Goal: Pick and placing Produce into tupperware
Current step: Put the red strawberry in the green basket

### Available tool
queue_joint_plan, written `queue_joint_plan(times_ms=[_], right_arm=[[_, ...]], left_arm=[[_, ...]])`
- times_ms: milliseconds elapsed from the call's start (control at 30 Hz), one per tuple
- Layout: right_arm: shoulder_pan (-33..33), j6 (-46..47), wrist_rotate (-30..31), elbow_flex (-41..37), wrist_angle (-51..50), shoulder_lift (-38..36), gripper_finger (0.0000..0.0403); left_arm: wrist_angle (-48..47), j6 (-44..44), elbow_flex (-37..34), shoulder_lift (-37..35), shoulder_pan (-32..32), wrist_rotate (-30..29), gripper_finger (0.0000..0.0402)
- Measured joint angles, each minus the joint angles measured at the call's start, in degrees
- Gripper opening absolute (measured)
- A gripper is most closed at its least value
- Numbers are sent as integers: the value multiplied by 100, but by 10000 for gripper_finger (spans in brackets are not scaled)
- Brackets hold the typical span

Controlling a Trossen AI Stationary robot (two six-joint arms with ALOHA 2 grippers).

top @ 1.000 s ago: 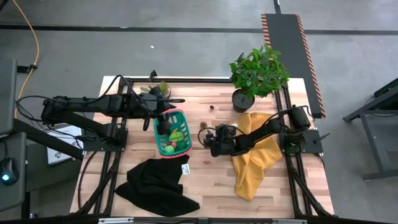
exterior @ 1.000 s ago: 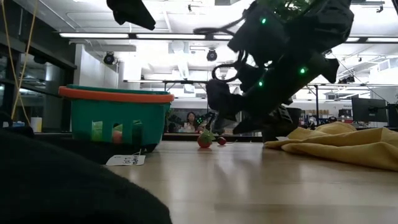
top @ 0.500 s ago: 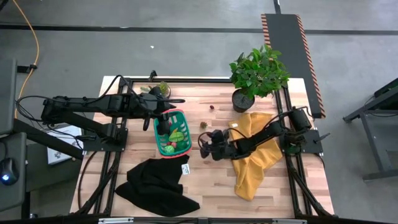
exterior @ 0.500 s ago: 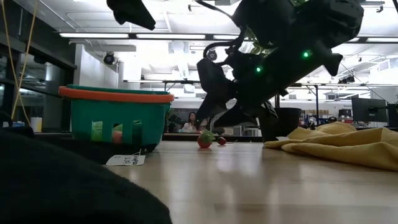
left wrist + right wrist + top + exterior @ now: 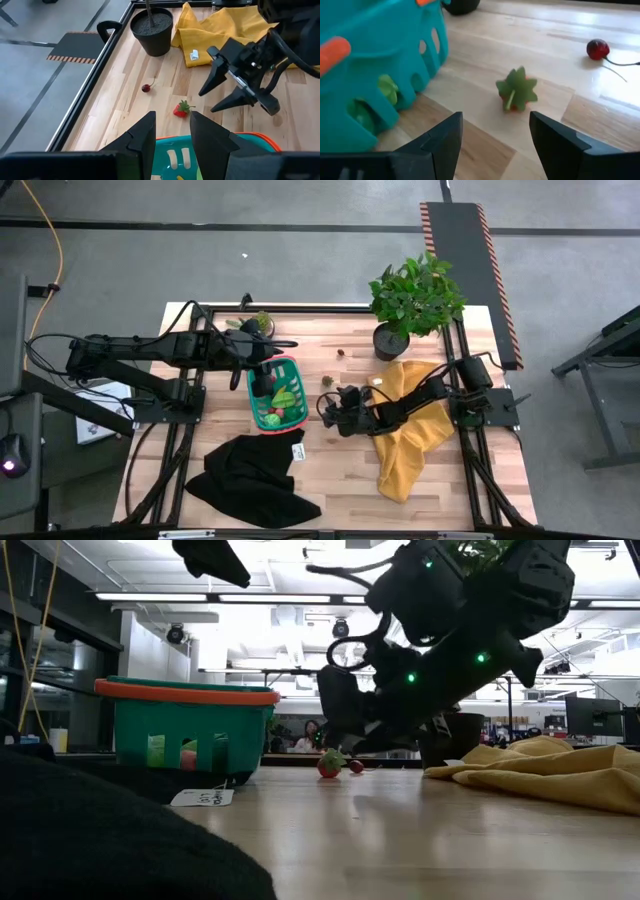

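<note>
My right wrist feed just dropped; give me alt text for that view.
A toy strawberry lies leaf-end forward on the wooden table, ahead of the right end effector, whose fingers stand open. The teal basket sits beside it, and a cherry lies farther off.

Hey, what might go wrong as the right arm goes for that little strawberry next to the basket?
The right hand is open, angled low toward the small red toy strawberry. The strawberry could skid away if nudged. It lies close to the teal-green plastic basket, so a finger may bump the wall. The dark red cherry nearby could roll.
</note>
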Motion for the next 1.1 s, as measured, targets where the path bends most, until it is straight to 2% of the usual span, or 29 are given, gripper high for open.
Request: queue_joint_plan(times_ms=[333, 500, 733, 1100], right_arm=[[-90, -48, -3, 2, 158, 33, 223], [-92, -7, -250, 2, 170, 33, 251], [-197, -7, -237, 2, 89, 33, 292], [-550, 58, -477, 2, 61, 53, 299]], left_arm=[[-22, 17, 0, 0, 0, 0, 111], [-24, 17, 0, 0, 0, 0, 111], [-24, 17, 2, 0, 0, 0, 111], [-27, 14, 2, 0, 0, 0, 111]])
